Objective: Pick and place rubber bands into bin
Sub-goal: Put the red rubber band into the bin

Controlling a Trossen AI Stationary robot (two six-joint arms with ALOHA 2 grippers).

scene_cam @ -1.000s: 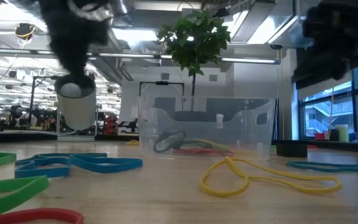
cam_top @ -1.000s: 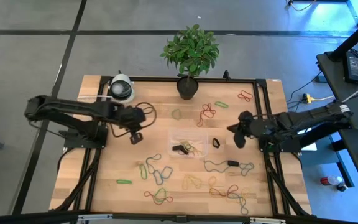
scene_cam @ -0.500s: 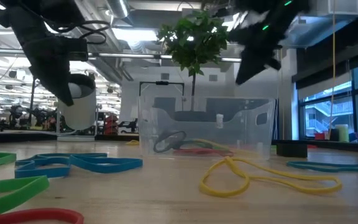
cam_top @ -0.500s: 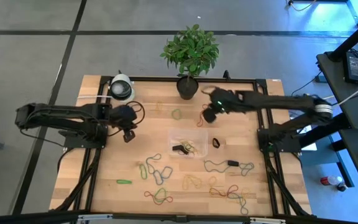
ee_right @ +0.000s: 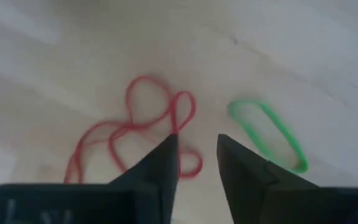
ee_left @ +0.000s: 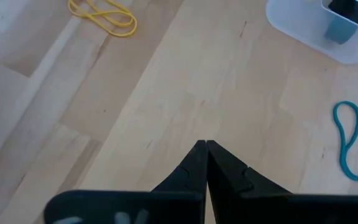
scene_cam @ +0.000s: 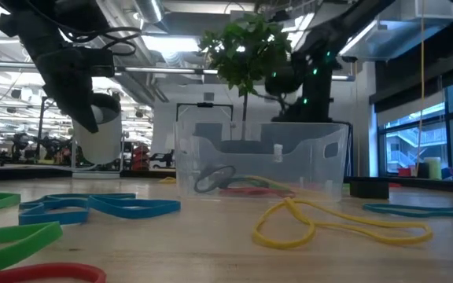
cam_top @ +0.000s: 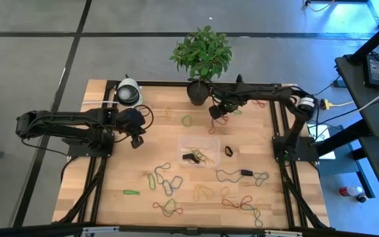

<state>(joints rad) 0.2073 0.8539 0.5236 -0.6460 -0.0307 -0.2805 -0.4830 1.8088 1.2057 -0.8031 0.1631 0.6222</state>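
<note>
**A:** What's the biggest thing here?

**B:** The wooden table, with a potted plant at its far edge and a white round device at the far left corner.

**A:** And the arms?

**B:** The right arm stretches across the far side, so the right gripper is near the plant pot, above a tangle of red rubber bands. Its fingers are spread a little, nothing between them, with a green band just beside the red ones. The left gripper waits over bare wood on the left side, its fingers pressed together and empty.

**A:** Where is the bin?

**B:** The clear bin sits near the table's middle, between the two grippers and apart from both. It holds a few bands, one dark, one yellowish.

**A:** The rest of the bands?

**B:** Rubber bands lie scattered across the near half: blue, green, yellow, red. A yellow band lies near the left gripper.
</note>
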